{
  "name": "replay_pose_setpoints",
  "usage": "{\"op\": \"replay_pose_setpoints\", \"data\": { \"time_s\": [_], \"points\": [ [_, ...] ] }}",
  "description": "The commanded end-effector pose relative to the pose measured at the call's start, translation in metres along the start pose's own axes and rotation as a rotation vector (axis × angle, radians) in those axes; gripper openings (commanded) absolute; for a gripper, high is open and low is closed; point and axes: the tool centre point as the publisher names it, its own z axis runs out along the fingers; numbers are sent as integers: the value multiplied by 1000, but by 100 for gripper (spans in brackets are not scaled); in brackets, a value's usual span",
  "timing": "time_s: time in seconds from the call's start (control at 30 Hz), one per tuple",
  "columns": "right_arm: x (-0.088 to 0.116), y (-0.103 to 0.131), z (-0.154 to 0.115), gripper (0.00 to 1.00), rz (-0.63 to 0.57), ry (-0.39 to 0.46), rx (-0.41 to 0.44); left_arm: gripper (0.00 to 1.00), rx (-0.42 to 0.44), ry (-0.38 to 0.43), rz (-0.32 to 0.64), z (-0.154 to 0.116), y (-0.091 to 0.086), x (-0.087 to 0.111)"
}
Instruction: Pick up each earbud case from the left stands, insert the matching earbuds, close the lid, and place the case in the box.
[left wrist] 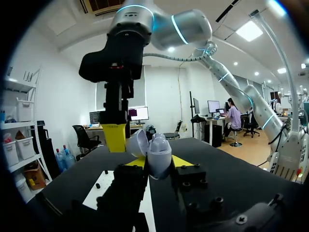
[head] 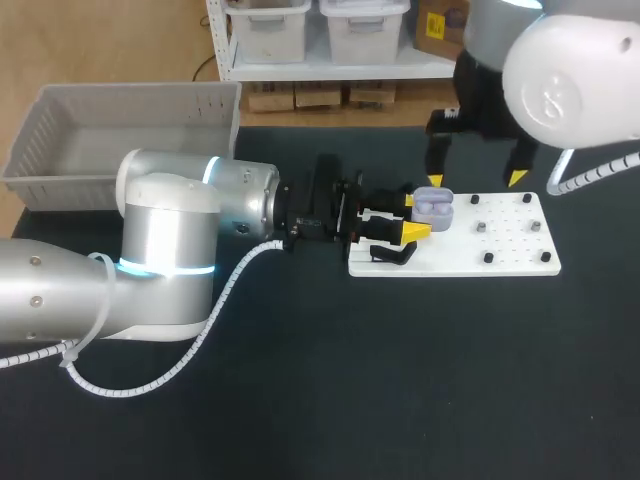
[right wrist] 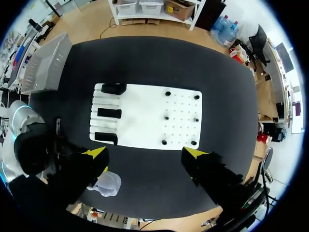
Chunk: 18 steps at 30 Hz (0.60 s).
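Earbud case (head: 433,208), lid open, sits pinched in my left claw (head: 412,215) above the white board (head: 510,245); my wide-spread right claw (head: 476,180) nearby could knock it loose if it descends off-line

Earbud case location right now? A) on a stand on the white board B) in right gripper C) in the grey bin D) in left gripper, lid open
D: the lavender earbud case is clamped in the left gripper with its lid up, while the right gripper hangs open and empty above it.
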Motion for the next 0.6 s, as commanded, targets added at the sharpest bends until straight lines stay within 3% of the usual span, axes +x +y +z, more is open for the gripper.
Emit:
{"op": "replay_pose_setpoints", "data": {
  "time_s": [0.03,0.4,0.6],
  "points": [
    [10,0,1,100,1,-5,0,0,-3,-1,2,0,0,0],
    [32,3,-9,100,-8,-15,7,0,-3,-1,2,0,0,0],
    [38,-7,-35,100,57,-134,15,0,-3,-1,2,0,0,0]
  ]
}}
